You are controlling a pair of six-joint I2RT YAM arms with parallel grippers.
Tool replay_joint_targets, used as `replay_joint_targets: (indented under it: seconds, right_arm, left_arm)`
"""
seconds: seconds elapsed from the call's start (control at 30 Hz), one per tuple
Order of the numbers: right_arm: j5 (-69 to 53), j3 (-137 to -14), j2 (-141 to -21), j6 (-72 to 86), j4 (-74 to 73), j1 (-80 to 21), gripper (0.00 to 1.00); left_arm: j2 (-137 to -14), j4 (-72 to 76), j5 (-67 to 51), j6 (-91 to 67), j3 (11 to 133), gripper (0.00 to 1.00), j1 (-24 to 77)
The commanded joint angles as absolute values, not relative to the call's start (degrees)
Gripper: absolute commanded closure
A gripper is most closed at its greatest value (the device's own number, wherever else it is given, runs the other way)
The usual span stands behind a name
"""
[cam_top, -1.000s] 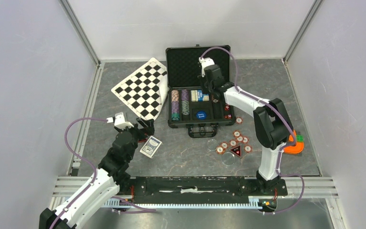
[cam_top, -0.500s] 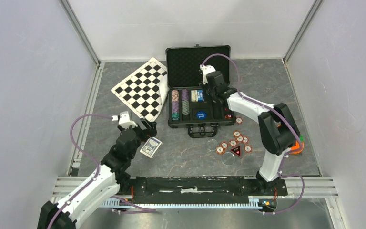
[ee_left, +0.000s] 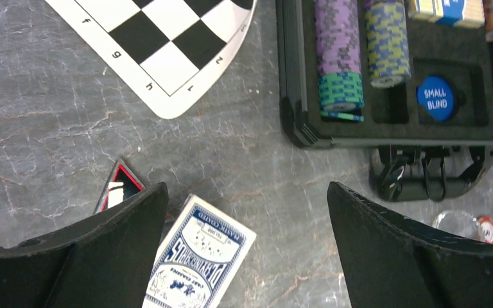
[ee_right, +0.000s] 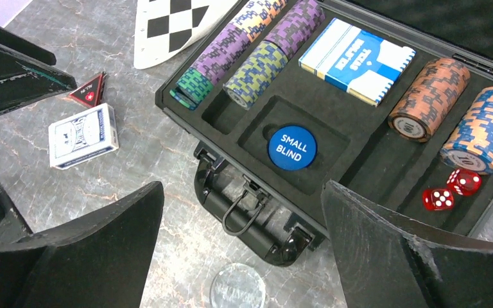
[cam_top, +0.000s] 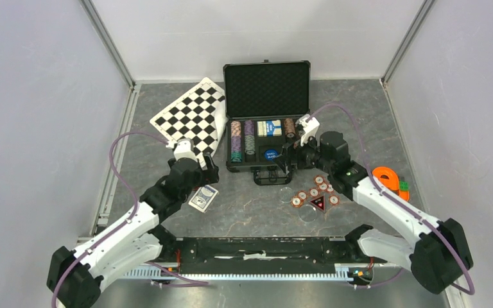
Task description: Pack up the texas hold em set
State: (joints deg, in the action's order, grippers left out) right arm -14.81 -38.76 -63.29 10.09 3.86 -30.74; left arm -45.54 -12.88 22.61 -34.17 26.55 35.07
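Overhead, the open black case (cam_top: 266, 86) sits at upper centre of the grey surface (cam_top: 250, 208), with a chessboard (cam_top: 191, 119) just to its left. The left pincer (cam_top: 207, 172) hovers above a loose card deck (cam_top: 203, 197) below and left of the case. The right pincer (cam_top: 287, 162) hangs by the case handle (cam_top: 271, 176), with loose poker chips (cam_top: 314, 191) at centre right and an orange tape roll (cam_top: 385, 176) further right.

From the left wrist, the pincer stands wide open and grips nothing. The card deck lies at the bottom of the frame, and a red-edged triangular piece (ee_left: 119, 189) is beside it. Chip stacks (ee_left: 340, 58) and the SMALL BLIND button (ee_left: 435, 98) fill the case at upper right.

From the right wrist, the pincer is likewise spread and empty above the handle. A blue boxed deck (ee_right: 357, 59) and two red dice (ee_right: 452, 189) rest in the foam slots. A clear disc (ee_right: 237, 289) lies on the surface at bottom centre.
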Motion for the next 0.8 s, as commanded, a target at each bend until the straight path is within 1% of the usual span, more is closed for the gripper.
replay_joint_targets:
  seconds: [0.0, 0.13, 0.27, 0.4, 0.5, 0.63, 0.77]
  right_arm:
    - [-16.59, -36.44, -57.83, 9.75, 4.05, -30.74, 0.02]
    - [-18.61, -35.77, -55.00, 9.97, 3.77, -30.75, 0.02]
    - [-20.22, -36.40, -51.93, 9.24, 1.35, -30.71, 0.02]
    - [-20.83, -36.45, -48.53, 8.05, -1.05, -30.75, 0.02]
    - [-21.34, -36.84, -46.60, 7.22, -2.86, -30.71, 0.02]
    - [-22.01, -37.44, -45.19, 6.54, -3.82, -30.73, 0.02]
    - [-22.76, -37.44, -44.43, 6.45, -3.91, -30.72, 0.02]
  left_arm:
    - [-47.20, -25.61, 25.50, -34.15, 32.09, 0.00, 38.43]
    - [-53.92, -32.82, 23.43, -33.56, 37.27, 0.00, 38.91]
    - [-60.37, -41.90, 25.39, -33.17, 43.01, 0.00, 38.94]
    - [-64.58, -44.17, 18.01, -30.10, 45.89, 0.00, 38.94]
    - [-71.32, -46.05, 11.78, -25.74, 48.40, 0.00, 38.98]
    - [-81.09, -47.93, 12.02, -22.14, 52.20, 0.00, 38.63]
    - [-84.54, -47.14, 9.16, -20.49, 52.72, 0.00, 36.38]
